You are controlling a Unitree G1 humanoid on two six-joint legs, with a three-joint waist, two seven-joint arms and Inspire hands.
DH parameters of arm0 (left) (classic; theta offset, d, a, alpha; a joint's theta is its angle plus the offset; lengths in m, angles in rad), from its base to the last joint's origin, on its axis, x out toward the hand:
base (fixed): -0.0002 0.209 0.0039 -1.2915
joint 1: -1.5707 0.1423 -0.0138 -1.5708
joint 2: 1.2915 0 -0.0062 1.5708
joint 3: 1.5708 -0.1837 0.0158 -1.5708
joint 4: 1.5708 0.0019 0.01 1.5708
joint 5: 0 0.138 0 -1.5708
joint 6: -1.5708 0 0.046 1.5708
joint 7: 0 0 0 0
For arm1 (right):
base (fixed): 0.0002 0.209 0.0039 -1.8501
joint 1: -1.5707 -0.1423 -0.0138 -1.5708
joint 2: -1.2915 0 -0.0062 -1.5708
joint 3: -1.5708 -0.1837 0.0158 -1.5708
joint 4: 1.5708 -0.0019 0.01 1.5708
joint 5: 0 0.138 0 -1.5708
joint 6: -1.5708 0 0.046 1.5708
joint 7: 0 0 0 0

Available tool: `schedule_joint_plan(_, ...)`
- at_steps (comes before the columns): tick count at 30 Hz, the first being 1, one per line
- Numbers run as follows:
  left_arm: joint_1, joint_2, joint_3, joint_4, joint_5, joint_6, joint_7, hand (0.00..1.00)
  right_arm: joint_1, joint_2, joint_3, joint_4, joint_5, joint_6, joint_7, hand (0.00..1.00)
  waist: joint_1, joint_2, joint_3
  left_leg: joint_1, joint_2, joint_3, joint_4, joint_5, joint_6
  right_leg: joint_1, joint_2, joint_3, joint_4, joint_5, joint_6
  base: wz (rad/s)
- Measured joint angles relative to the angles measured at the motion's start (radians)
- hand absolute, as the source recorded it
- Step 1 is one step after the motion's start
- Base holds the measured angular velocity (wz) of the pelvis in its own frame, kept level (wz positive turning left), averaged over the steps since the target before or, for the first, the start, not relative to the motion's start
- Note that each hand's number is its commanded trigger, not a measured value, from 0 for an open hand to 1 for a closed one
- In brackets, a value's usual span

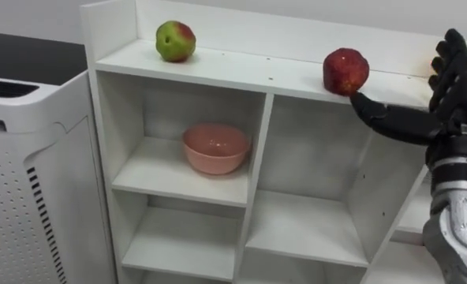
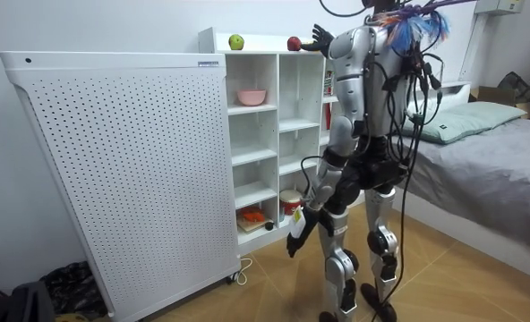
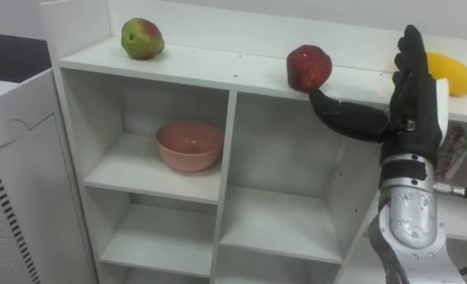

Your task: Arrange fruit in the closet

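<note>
Standing close before the white closet, which sits just beside a larger white perforated cabinet on the robot's left, the robot has its right arm raised to the level of the top shelf, while the left hand hangs low by its thigh, well away from any fruit. The right hand is spread open: its fingers point straight up in front of the shelf's back wall, and its thumb stretches sideways to the robot's left, its tip touching the lower right side of the red apple. A pink bowl sits in the upper left compartment, below the shelf. The apple stands on the front part of the shelf above the compartment next to the bowl's, to the left of the palm and about level with the fingers, so nothing is closed round it. Being round, it offers no long axis to line up with. A green and red apple stands farther left, well apart, and a yellow fruit lies lengthwise along the shelf just right of the fingers. By my reading, any further shift of the red apple falls to the right hand, and it would travel leftward.
</note>
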Motion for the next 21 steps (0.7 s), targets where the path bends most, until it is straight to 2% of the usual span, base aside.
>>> schedule_joint_plan(3, -0.001, 0.013, 0.0, -0.002, 0.0, 0.0, -0.011, 0.0, -0.018, -0.011, 0.0, 0.019, 0.0, 0.0, 0.019, 0.0, 0.002, -0.011, -0.0058, 0.007, 0.0, -0.025, 0.0, 0.0, 0.0, 0.004, 0.001, 0.0, 0.009, 0.0, 0.0, 0.04)
schedule_joint_plan(5, -0.007, 0.017, 0.001, -0.005, 0.0, 0.0, -0.011, 0.0, -0.021, -0.02, 0.0, 0.039, 0.007, 0.0, 0.031, 0.0, 0.004, -0.012, -0.004, 0.016, 0.001, -0.055, 0.0, 0.0, 0.0, 0.008, 0.001, -0.009, 0.024, -0.001, -0.001, 0.07)
schedule_joint_plan(8, -0.016, 0.022, 0.01, -0.008, 0.0, 0.0, -0.011, 0.0, -0.022, -0.039, 0.0, 0.042, 0.021, 0.0, 0.036, 0.0, 0.008, -0.018, 0.0011, 0.016, -0.002, -0.055, -0.011, 0.0, 0.0, 0.012, -0.001, -0.022, 0.016, -0.001, -0.001, 0.12)
schedule_joint_plan(15, -0.014, 0.026, 0.018, -0.011, 0.0, 0.016, -0.011, 0.0, -0.044, -0.039, 0.0, 0.041, 0.019, 0.0, 0.038, 0.0, 0.01, -0.017, 0.0015, 0.018, -0.001, -0.063, -0.011, 0.0, 0.0, 0.011, 0.0, -0.022, 0.019, -0.001, -0.001, 0.01)
schedule_joint_plan(18, -0.012, 0.026, 0.018, -0.017, 0.002, 0.016, -0.011, 0.0, -0.053, -0.04, 0.0, 0.042, 0.019, 0.0, 0.038, 0.0, 0.01, -0.016, 0.0024, 0.023, 0.001, -0.081, -0.011, 0.0, 0.0, 0.009, 0.0, -0.022, 0.035, -0.003, -0.004, 0.0)
schedule_joint_plan(20, -0.014, 0.025, 0.018, -0.017, 0.02, 0.016, -0.01, 0.0, -0.054, -0.04, 0.003, 0.044, 0.019, 0.0, 0.039, 0.0, 0.011, -0.006, 0.0098, 0.038, 0.006, -0.119, -0.012, 0.002, 0.002, -0.02, 0.0, -0.023, 0.101, -0.017, -0.014, -0.05)
schedule_joint_plan(21, -0.014, 0.03, 0.02, -0.019, 0.023, 0.016, -0.008, 0.0, -0.055, -0.04, 0.009, 0.044, 0.018, 0.0, 0.04, 0.0, 0.011, -0.007, 0.0091, 0.041, 0.011, -0.168, -0.01, 0.002, 0.002, -0.046, 0.005, -0.007, 0.108, -0.048, -0.022, -0.3)
